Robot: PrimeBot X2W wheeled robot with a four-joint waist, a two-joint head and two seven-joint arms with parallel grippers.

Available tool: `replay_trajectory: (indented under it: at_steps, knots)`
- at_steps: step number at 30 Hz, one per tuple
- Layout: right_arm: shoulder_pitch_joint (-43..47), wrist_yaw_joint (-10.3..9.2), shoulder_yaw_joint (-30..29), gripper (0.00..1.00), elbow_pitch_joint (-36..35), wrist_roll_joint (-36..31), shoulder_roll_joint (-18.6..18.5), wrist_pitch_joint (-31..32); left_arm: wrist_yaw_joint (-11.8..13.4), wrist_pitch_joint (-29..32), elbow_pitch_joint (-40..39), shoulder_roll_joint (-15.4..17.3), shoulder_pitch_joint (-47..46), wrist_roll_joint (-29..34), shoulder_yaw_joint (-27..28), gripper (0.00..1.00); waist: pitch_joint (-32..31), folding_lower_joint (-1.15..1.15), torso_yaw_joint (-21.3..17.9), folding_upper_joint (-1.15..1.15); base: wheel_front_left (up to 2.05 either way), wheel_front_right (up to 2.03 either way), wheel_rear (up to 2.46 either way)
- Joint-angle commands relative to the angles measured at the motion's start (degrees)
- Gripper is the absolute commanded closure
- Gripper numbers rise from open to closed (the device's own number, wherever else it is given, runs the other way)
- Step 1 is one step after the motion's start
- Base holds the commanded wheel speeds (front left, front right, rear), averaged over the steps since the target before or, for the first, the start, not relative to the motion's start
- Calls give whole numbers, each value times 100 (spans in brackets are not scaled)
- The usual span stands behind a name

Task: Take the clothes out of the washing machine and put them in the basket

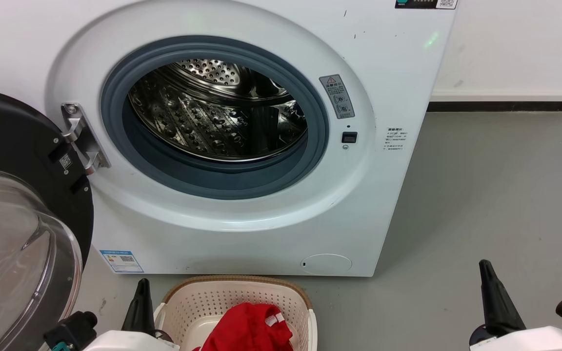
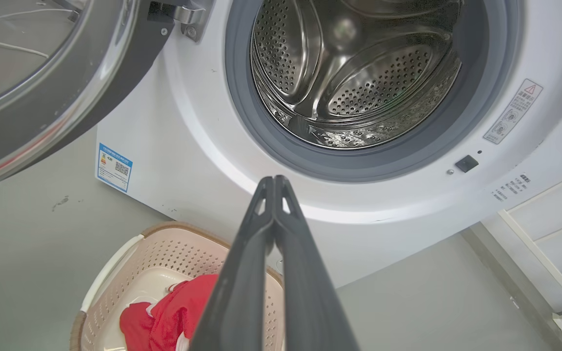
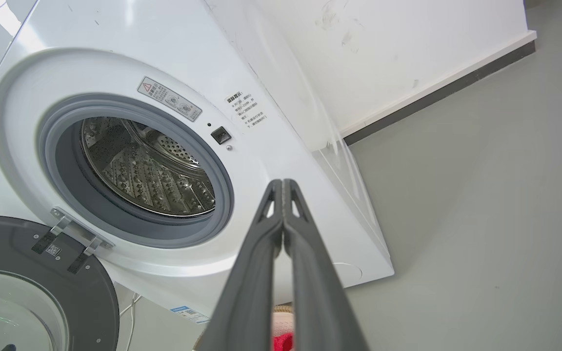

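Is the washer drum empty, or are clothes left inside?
Empty as far as visible: the drum is bare perforated steel in the head and both wrist views. The red clothes lie in the basket.

Left claw (image 1: 143,286), right claw (image 1: 485,268): dark grey, tapered; white forearms (image 1: 530,340)

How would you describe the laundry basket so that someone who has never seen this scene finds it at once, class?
Start at the big white washing machine whose round door hangs open. On the grey floor right in front of its base stands the basket. It alone is cream plastic with perforated sides and a brown rim, and red clothes lie inside it.
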Motion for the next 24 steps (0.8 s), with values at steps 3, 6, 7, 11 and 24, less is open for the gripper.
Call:
replay_trajectory:
  at_steps: [3, 6, 7, 11, 24]
  knots:
    - [-226, -1, -20, 100, -9, 446, -63, 88, -64, 96, -24, 1, -203, -415, 65, 100, 4, 0, 0, 0, 0, 0, 0]
    - [-281, -1, -28, 100, 31, 714, -71, 141, -93, 160, -2, 1, -241, -671, 91, 100, 7, 0, 0, 0, 0, 0, 0]
    - [-298, -1, -31, 100, 44, 799, -74, 158, -106, 180, 4, 1, -256, -753, 100, 100, 8, 0, 0, 0, 0, 0, 0]
    - [-364, -1, -44, 100, 96, 1135, -81, 230, -144, 263, 29, 1, -315, -1075, 130, 100, 13, 0, 0, 0, 0, 0, 0]
    - [-551, -1, -93, 100, 249, 2131, -98, 453, -268, 500, 114, 0, -472, -2042, 233, 100, 27, 0, 0, 0, 0, 0, 0]
